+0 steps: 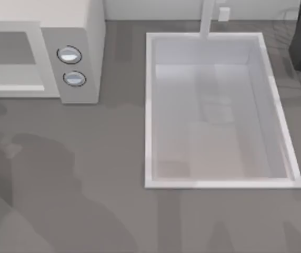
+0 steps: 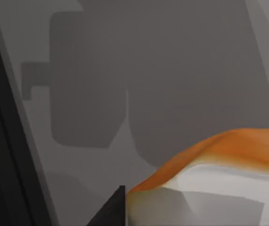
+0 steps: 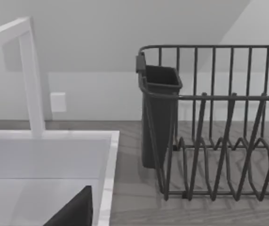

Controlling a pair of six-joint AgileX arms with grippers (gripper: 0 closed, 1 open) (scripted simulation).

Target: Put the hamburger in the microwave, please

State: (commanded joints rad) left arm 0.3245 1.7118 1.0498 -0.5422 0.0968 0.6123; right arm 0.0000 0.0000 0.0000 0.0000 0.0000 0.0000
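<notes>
Since the hamburger (image 2: 228, 155) sat close under the left wrist camera, gripped by the left pincer, it should travel level toward the microwave (image 1: 82, 31) cavity at the tabletop's left.

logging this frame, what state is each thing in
white boxy microwave with two silver-blue dials: door open, grey cavity bare in the part seen
glossy orange-brown hamburger: close under the left wrist camera; held by the left pincer
white rectangular sink basin: nothing inside
dark wire dish rack: upright, slots unfilled
</notes>
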